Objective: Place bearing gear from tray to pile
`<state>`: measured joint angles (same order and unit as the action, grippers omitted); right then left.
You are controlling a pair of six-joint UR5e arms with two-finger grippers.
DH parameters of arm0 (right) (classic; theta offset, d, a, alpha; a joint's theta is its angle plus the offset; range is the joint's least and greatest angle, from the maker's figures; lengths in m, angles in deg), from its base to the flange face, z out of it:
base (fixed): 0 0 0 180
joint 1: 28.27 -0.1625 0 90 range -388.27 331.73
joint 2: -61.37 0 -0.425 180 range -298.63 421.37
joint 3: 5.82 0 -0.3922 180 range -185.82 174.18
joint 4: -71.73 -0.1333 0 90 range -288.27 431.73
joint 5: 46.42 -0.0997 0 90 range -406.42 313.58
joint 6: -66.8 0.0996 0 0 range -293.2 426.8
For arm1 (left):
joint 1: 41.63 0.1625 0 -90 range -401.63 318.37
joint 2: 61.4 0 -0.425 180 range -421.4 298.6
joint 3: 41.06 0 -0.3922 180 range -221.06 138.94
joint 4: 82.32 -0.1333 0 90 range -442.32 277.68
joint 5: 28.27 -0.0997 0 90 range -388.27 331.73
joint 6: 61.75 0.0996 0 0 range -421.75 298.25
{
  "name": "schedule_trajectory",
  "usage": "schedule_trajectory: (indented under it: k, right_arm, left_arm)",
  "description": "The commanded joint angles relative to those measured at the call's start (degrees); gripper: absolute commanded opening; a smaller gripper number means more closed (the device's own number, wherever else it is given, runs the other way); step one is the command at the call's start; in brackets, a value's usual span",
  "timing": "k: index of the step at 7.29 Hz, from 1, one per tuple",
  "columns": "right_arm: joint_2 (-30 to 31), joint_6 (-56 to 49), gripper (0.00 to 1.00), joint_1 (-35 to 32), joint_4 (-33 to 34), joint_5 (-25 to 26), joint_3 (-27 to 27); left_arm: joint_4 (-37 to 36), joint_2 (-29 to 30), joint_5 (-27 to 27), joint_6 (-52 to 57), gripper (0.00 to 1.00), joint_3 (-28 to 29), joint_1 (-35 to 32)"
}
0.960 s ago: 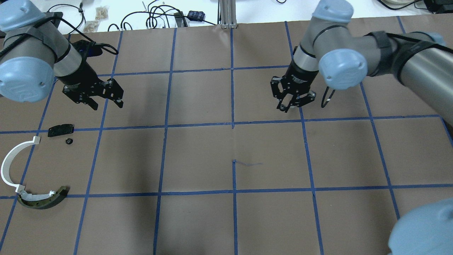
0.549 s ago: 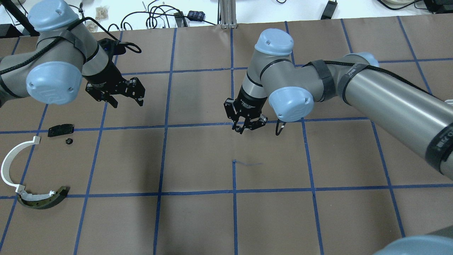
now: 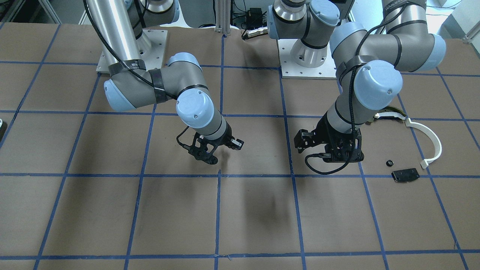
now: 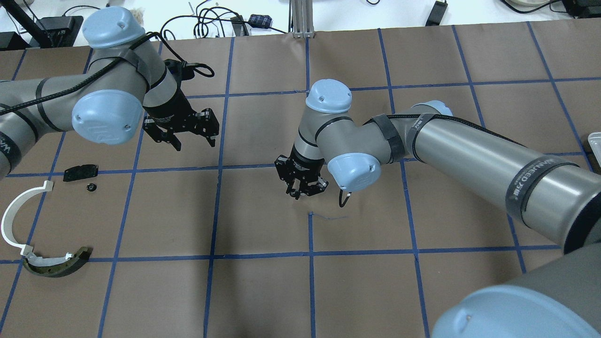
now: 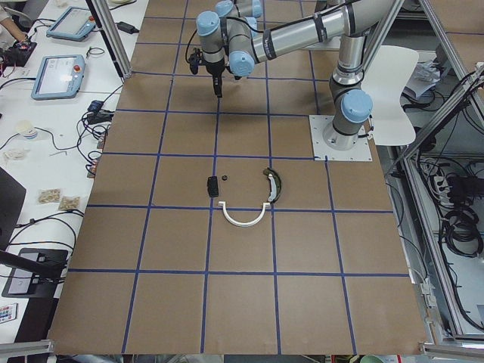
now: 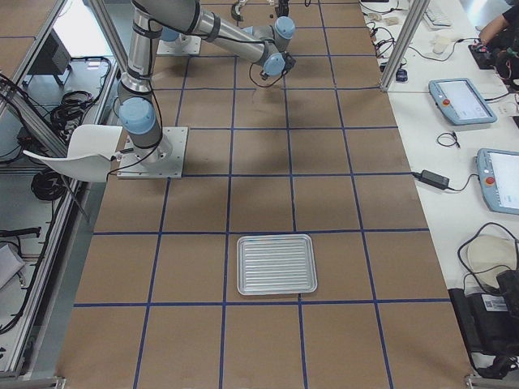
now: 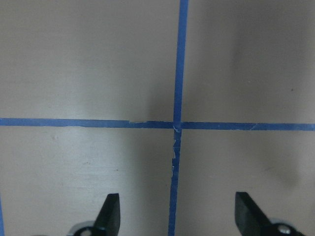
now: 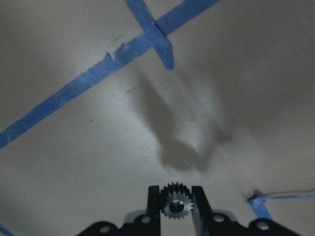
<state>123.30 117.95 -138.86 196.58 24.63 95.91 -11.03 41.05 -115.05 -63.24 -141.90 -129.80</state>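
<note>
right pincer (image 4: 298,195) has swung closer to the wide-open left pincer (image 4: 195,144), clamping the bearing gear (image 8: 176,204).

Pile (image 4: 56,268) left; tray (image 6: 276,264) far right

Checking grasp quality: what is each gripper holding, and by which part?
Right gripper pinches the bearing gear across its toothed rim; left gripper is open, empty.

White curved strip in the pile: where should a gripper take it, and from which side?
Take the white curved strip at mid-arc, from straight above, with one finger inside the curve and one outside. It lies on the table as a thin open half-ring, so the narrow band is probably the only part that can be pinched. Avoid the end that looks to sit against the dark arc-shaped piece.
</note>
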Motion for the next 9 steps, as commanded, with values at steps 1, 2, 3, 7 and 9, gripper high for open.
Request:
schedule_trajectory:
  k: [1,2,3,7,9]
  right_arm:
    - [-0.24,-0.17,1.00,0.45,3.29,2.15,-0.38]
    - [0.64,-0.61,1.00,1.42,3.12,4.95,-0.82]
    - [2.04,-0.88,1.00,3.43,3.03,6.80,-0.92]
    - [10.91,-27.60,1.00,21.87,-5.47,9.98,-0.39]
    - [16.44,-31.80,1.00,25.15,-15.72,15.68,-5.02]
  left_arm:
    - [-0.02,0.20,-0.06,-2.99,0.84,-0.06,-2.00]
    - [-0.11,0.29,0.02,-3.95,0.84,-0.06,-3.31]
    - [-0.11,0.29,0.02,-6.92,0.84,-0.06,-5.33]
    - [-8.77,5.37,-0.50,-17.99,0.79,-3.30,-19.29]
    - [-15.21,10.82,-0.94,-23.95,0.80,-4.54,-21.60]
